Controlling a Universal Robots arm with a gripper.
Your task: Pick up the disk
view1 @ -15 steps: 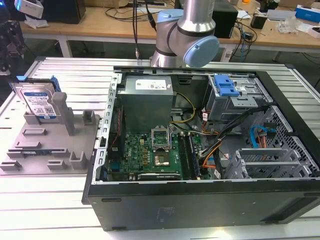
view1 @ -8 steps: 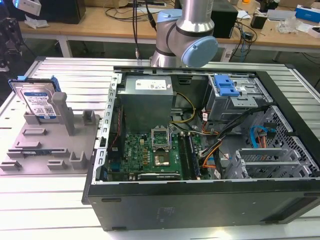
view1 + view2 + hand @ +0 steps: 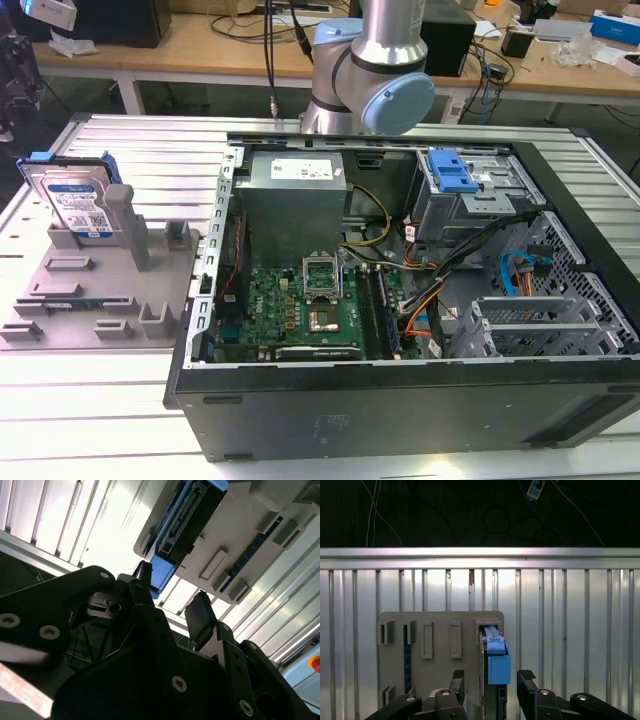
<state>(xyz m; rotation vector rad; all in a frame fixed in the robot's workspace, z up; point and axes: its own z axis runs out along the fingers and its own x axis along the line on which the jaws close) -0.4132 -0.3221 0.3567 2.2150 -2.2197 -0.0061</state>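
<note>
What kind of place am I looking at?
Likely a robotics lab or electronics workshop: an open computer case on a slatted metal table, a robot arm, and cluttered wooden workbenches behind.

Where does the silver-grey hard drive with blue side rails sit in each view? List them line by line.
Exterior view: silver-grey hard drive upright in the grey plastic holder, at the exterior view's left.
First wrist view: edge-on, just ahead of the open gripper.
Second wrist view: edge-on, beyond the gripper.
Shared landmark: the grey plastic holder.
</note>
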